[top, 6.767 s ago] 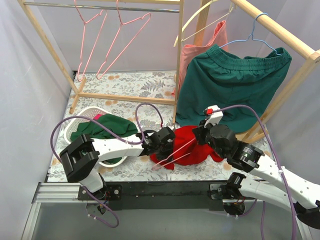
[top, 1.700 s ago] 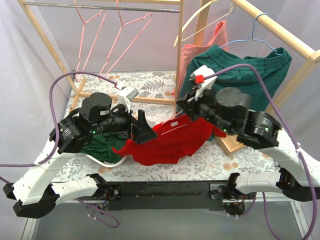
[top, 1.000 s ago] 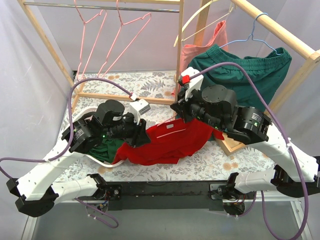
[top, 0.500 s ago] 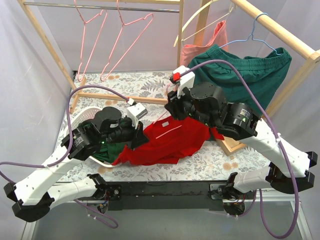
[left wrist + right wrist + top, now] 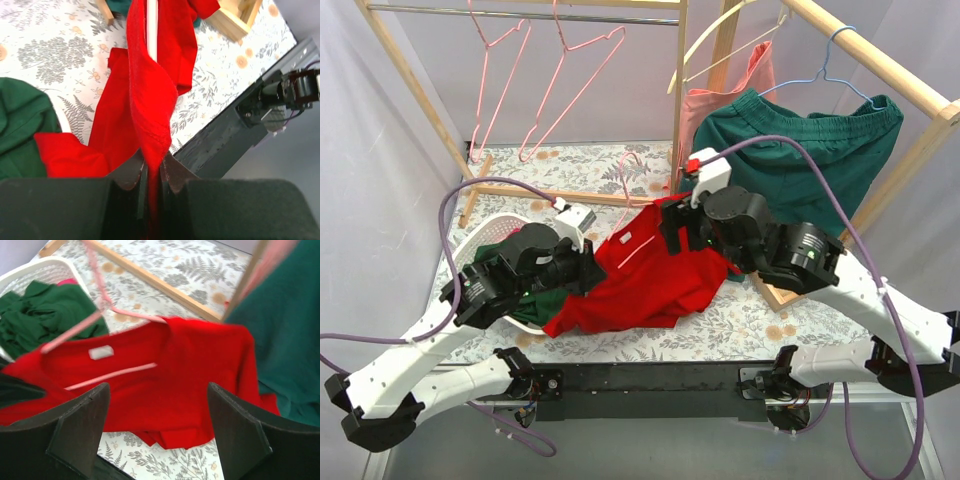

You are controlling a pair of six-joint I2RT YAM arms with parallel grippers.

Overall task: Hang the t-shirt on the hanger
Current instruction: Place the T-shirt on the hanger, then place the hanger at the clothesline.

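t-shirt (image 5: 650, 285): red; spread between the two arms in front of the wooden rack (image 5: 680, 100); its upper part is raised and its lower edge lies on the floral surface (image 5: 750, 315); one end lies beside the white basket (image 5: 470, 235)
hanger (image 5: 111, 376): thin pink wire; partly inside the t-shirt; the hook stands up out of the collar; the bottom bar shows through the neck opening next to the white label; one sloping arm runs bare on the basket side; the other passes under the red cloth at the shoulder
left gripper (image 5: 150, 167): pinched tight on a fold of the t-shirt; red cloth is pressed between the two dark fingers; the fold rises away from it
right gripper (image 5: 157, 390): fingers spread wide with nothing between them; it faces the t-shirt near the collar
basket: holds crumpled dark green garments (image 5: 35, 315); it sits on the surface under the left arm
rack: two more pink hangers (image 5: 560, 90) hang on its rail; a dark green garment (image 5: 790, 150) hangs on a light blue hanger at the right; a salmon-pink cloth (image 5: 715, 110) hangs just beside it
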